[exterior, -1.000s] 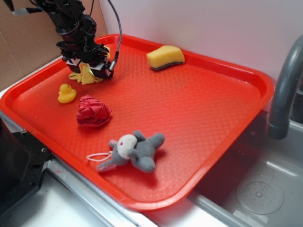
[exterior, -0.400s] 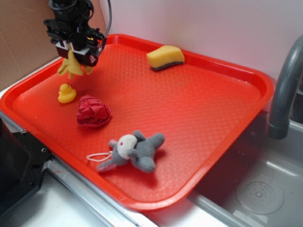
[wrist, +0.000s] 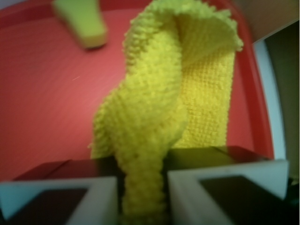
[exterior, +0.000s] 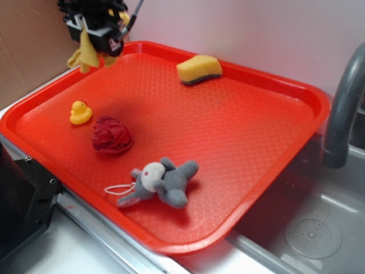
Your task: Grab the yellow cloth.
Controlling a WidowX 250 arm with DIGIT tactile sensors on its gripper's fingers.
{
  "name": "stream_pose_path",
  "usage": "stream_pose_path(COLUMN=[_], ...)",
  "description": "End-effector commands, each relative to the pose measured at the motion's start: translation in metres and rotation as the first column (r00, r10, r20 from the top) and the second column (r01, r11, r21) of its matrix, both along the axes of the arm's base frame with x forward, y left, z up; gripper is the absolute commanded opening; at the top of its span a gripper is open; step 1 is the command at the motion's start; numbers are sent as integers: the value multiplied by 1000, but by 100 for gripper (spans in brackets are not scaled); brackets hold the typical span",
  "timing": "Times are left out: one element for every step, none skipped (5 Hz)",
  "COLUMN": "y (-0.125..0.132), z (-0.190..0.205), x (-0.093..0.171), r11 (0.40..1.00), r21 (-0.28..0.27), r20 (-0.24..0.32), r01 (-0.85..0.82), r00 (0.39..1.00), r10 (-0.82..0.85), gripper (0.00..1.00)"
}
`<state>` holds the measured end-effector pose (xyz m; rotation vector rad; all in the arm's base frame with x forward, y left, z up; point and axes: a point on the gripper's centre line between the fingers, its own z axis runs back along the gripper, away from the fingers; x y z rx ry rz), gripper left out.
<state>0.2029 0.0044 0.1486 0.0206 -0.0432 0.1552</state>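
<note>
1. Yellow cloth (exterior: 84,50) position: upper left of the exterior frame, hanging from the gripper (exterior: 94,28), clear of the red tray (exterior: 239,114). In the wrist view the yellow cloth (wrist: 159,117) fills the centre of the frame, drooping in a loose fold.
2. Gripper (wrist: 142,197) state: jaws clamped on a bunched end of the cloth, visible between the two pale fingers (wrist: 61,197) at the bottom of the wrist frame.
3. Step in hand: the grasp appears complete and the cloth is lifted. Judged from this, the task is essentially done.
4. Next move: hold the clamp firm; the soft rag could slip if the jaws loosen.
5. Count on the tray: one yellow sponge (exterior: 199,69), one rubber duck (exterior: 80,112), one dark red cloth (exterior: 113,135), one grey plush toy (exterior: 162,182).
6. Off the tray: one grey faucet (exterior: 342,108), right edge.
</note>
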Motion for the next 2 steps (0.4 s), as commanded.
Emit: stream_pose_path(y=[-18, -16], z=[60, 57], x=[-20, -18], r11=[997, 999], r21=[-66, -52], r20=[70, 63], r01=[40, 8], r00=[997, 998], r10=[-36, -4], gripper=[0, 0])
